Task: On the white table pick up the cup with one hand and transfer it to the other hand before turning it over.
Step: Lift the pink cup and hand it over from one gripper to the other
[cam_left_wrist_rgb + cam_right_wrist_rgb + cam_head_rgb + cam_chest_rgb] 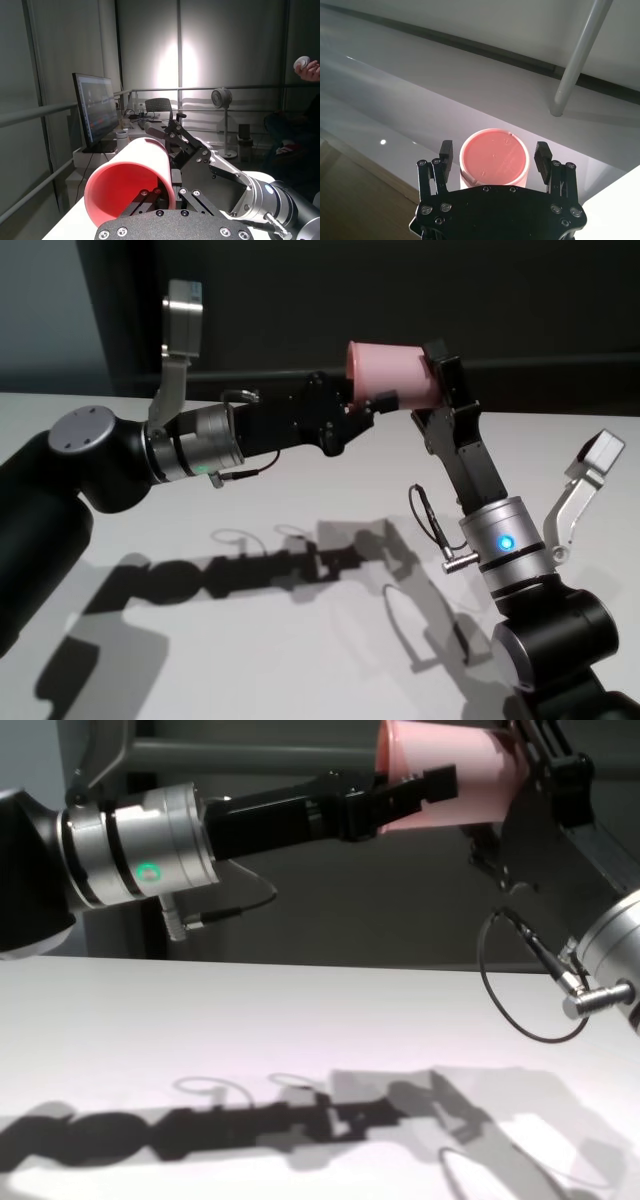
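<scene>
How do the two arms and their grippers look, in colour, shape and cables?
Both arms are black with silver cylindrical wrists. The left gripper is black, behind a green light. The right gripper is black with a blue light and a thin looped black cable.

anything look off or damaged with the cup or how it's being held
Nothing stands out. The pink cup is held on its side above the white table, left pincer shut on it near the rim, right pincer open with a finger either side of its base. No visible cracks or spills.
</scene>
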Controlling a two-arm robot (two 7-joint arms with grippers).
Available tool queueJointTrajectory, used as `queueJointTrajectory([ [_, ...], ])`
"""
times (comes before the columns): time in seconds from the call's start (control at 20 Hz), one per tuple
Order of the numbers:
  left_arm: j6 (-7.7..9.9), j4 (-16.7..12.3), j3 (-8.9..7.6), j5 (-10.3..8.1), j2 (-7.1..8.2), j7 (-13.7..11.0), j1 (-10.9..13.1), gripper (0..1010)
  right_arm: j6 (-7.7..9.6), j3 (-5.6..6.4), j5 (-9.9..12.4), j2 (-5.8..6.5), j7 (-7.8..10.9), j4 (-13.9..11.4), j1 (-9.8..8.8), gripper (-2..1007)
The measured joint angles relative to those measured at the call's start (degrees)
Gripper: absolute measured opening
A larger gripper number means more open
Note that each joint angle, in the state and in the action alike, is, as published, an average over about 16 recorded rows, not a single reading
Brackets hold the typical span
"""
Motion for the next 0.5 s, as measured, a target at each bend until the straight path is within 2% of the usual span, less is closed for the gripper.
queueJointTrajectory([
  [0.5, 0.0, 0.0, 0.0, 0.0, 0.0, 0.0, 0.0, 47, 0.03, 0.08, -0.1, -0.05, 0.01, 0.0, -0.02, 840],
])
